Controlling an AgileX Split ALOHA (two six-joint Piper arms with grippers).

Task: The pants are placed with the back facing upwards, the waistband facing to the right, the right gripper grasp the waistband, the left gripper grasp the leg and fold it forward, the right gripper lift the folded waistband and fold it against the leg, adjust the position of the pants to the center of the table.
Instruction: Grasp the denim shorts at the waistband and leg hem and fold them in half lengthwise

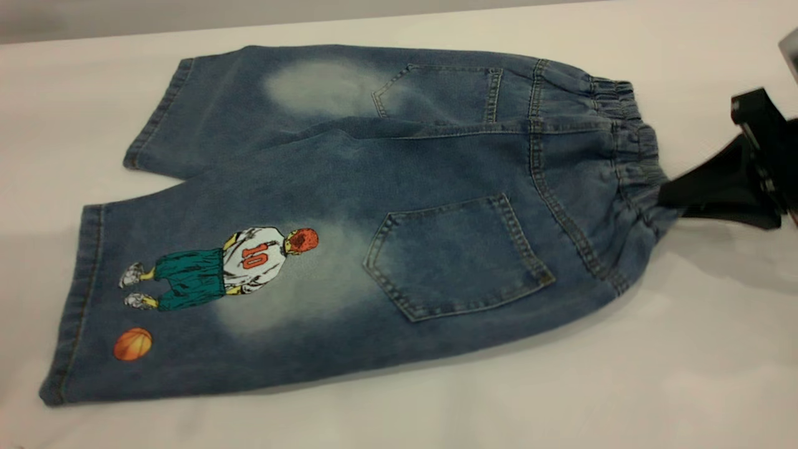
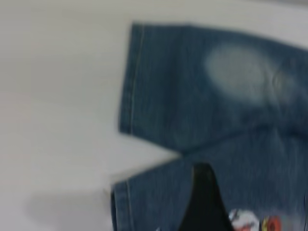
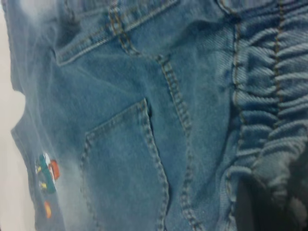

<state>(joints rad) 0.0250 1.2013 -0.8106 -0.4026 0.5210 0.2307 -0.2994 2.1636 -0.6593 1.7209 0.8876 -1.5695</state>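
Presently catalogued: denim shorts (image 1: 374, 206), laid back-up across the white table (image 1: 686, 374), long axis running left to right of the frame. Gathered waistband (image 1: 636, 149) at right edge, pinched between the closed fingers of the right gripper (image 1: 670, 196). Printed leg (image 1: 206, 299) at lower left; left gripper (image 2: 204, 202) is seen above it, nearer arm, jaws open. Fold judged pending.

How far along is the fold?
Done: the pants lie flat, back up, waistband rightward. In hand: the right gripper is at the waistband, apparently pinching it. Left: the left gripper hovers over the leg, ungrasped; both folds and centring remain.
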